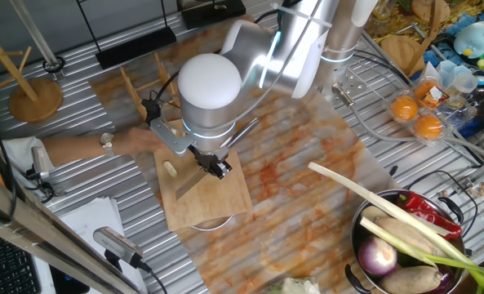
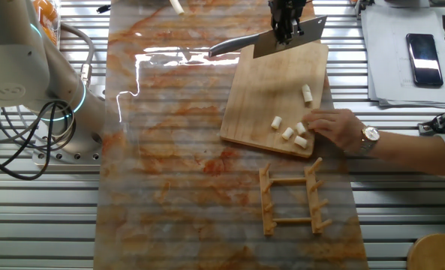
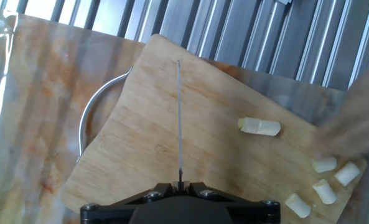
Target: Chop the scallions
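Note:
My gripper (image 3: 179, 185) is shut on a knife (image 2: 290, 39), which it holds blade-down over the wooden cutting board (image 2: 271, 90). In the hand view the blade shows edge-on as a thin line (image 3: 179, 118) above the board's middle. The scallions lie to the blade's side: one longer cream piece (image 3: 259, 127) and several short chunks (image 3: 324, 191) near the board's corner. From the other fixed view they appear as a lone piece (image 2: 307, 93) and a cluster (image 2: 287, 133). A person's hand (image 2: 338, 127) touches that cluster. In one fixed view the gripper (image 1: 217, 167) hangs over the board (image 1: 217, 204), with one piece (image 1: 170, 170) beside it.
A metal bowl (image 1: 364, 237) at the front right holds a purple onion (image 1: 379, 257), a long white stalk (image 1: 372, 200) and red peppers. A wooden rack (image 2: 290, 199) lies beside the board. A metal handle (image 3: 88, 124) shows at the board's edge. A phone (image 2: 422, 49) rests on papers.

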`<state>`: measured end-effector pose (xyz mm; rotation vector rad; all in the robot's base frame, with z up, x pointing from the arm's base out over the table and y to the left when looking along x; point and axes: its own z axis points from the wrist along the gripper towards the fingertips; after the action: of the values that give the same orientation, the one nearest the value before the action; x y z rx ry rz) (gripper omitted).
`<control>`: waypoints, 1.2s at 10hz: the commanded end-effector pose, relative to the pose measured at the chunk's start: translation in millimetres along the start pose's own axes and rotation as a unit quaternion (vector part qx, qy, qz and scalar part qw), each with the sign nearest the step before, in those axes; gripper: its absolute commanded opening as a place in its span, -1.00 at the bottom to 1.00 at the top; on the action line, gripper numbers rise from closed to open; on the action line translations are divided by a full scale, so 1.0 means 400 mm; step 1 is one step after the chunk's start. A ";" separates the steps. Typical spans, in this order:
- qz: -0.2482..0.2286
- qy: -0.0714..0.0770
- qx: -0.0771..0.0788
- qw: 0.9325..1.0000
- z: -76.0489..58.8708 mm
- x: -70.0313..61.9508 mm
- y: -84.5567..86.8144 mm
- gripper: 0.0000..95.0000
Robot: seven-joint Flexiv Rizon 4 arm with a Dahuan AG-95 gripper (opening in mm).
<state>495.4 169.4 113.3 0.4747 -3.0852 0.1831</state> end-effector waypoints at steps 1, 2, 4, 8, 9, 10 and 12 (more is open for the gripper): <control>0.004 -0.003 0.001 1.000 0.000 0.002 0.000 -1.00; 0.002 -0.003 0.000 1.000 -0.001 0.003 0.001 -1.00; 0.006 -0.003 0.001 1.000 -0.002 0.005 0.001 -1.00; 0.009 -0.003 0.001 1.000 -0.002 0.005 0.001 -1.00; 0.011 -0.003 0.002 1.000 -0.002 0.006 0.001 -1.00; 0.011 -0.003 0.002 1.000 -0.002 0.006 0.001 -1.00; 0.010 -0.004 0.002 1.000 -0.002 0.006 0.000 -1.00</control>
<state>493.2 169.4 113.8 0.4437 -3.0969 0.1855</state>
